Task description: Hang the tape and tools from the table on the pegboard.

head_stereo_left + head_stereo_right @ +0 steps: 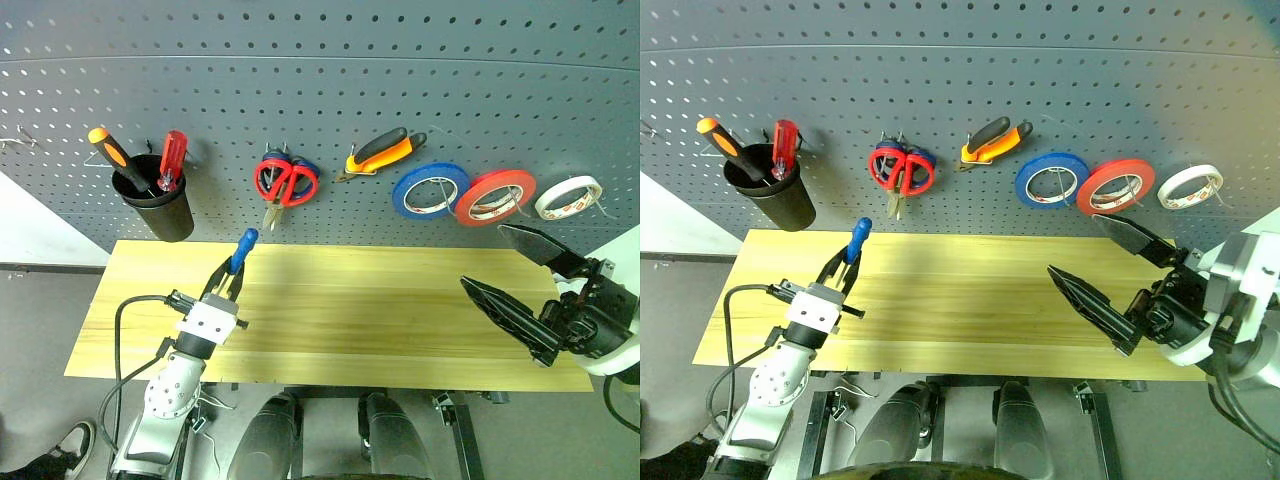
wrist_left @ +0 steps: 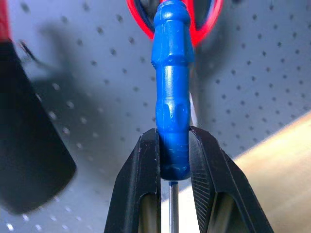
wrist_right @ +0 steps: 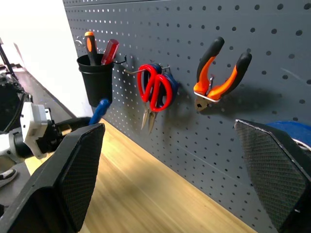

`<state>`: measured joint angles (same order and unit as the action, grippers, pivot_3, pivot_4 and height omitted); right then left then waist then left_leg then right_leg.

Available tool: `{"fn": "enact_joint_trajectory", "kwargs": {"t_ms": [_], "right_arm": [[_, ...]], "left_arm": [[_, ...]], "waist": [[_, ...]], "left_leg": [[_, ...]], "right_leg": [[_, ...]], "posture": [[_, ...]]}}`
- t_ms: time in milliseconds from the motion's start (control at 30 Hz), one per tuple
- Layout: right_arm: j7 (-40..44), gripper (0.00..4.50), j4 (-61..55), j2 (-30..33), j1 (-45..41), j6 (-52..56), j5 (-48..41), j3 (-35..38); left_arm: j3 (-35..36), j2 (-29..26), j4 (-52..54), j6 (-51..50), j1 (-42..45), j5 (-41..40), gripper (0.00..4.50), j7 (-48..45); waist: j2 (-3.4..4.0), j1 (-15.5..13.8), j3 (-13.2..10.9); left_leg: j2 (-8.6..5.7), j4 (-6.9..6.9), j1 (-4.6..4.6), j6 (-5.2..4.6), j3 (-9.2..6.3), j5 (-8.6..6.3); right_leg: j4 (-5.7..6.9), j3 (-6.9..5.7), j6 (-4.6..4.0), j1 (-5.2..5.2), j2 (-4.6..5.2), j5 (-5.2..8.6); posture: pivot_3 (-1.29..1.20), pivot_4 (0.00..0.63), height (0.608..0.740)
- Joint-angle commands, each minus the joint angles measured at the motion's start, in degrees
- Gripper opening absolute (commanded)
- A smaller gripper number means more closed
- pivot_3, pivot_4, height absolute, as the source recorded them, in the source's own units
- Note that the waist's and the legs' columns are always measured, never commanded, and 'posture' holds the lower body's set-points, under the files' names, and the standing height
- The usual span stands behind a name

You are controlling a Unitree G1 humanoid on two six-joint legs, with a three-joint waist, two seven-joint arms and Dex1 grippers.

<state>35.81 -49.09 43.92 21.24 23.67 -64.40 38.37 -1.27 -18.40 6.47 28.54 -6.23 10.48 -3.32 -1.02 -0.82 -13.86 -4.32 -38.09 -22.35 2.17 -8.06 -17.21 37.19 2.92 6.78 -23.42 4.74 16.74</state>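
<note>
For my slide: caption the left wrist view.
Left pincer shut on blue-handled screwdriver before the pegboard.

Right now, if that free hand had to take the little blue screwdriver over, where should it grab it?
Probably the upper half of the blue screwdriver: it stands free above the left hand, which clamps only the handle's lower end. The open right hand would come in sideways across the table, fingers either side of the handle.

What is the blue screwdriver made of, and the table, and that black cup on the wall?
The blue screwdriver seems to have a glossy moulded plastic handle, given its shine and ridges, and a thin grey shaft that looks like metal. The table looks like pale wood, or a wood-look top, with grain lines. The black cup looks like smooth plastic, though I can't be sure.
</note>
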Motion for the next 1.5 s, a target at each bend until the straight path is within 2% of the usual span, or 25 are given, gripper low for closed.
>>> {"fn": "enact_joint_trajectory", "kwargs": {"t_ms": [33, 433, 900, 1133, 1500], "right_arm": [[0.82, 4.5, 0.11, -0.12, -0.52, -0.72, -0.17, 0.17], [2.37, 4.5, 1.82, -0.05, -1.44, -0.41, 0.94, -0.15], [2.95, 4.5, 2.26, -0.23, -1.96, -0.44, 0.94, -0.37], [2.85, 4.5, 1.07, 0.17, -2.68, -0.8, -2.88, 1.28], [3.67, 4.5, 2.85, 1.17, -3.86, -0.21, -2.24, 1.1]], "left_arm": [[0.6, 1.45, 3.27, 1.35, 2.96, -1.54, 0.46, 0.19], [2.51, 2.78, 12.65, -2.62, 10.37, -2.07, 0.46, -0.78], [9.35, 1.63, 12.79, -10.71, 22.77, -1.37, 0.46, 1.28], [11.67, 1.26, 13.25, -13.11, 21.95, 0.16, 0.46, 2.43], [14.59, -0.63, 11.28, -13.27, 21.67, 3.08, 0.46, 5.29]], "waist": [[0.02, 0.08, 0.04], [0.14, 0.1, 0.33], [0.12, 0.15, 0.47], [0.11, 0.09, 0.5], [0.09, 0.1, 0.52]], "left_leg": [[0.0, 0.0, 0.0, 0.0, 0.0, 0.0], [0.0, -0.04, 0.03, 0.02, 0.04, 0.02], [0.0, -0.14, 0.06, 0.06, 0.06, 0.05], [0.0, -0.16, 0.07, 0.07, 0.07, 0.05], [0.0, -0.16, 0.07, 0.07, 0.06, 0.05]], "right_leg": [[0.01, 0.0, 0.0, 0.0, -0.01, 0.0], [0.1, 0.01, 0.0, -0.01, -0.09, -0.01], [0.27, 0.01, 0.01, -0.01, -0.16, -0.01], [0.3, 0.01, 0.01, -0.01, -0.16, -0.01], [0.31, 0.01, 0.01, -0.01, -0.16, -0.02]], "posture": [[-0.03, 0.192, 0.723], [-0.02, 0.189, 0.723], [-0.01, 0.192, 0.723], [-0.01, 0.197, 0.723], [-0.01, 0.197, 0.723]]}}
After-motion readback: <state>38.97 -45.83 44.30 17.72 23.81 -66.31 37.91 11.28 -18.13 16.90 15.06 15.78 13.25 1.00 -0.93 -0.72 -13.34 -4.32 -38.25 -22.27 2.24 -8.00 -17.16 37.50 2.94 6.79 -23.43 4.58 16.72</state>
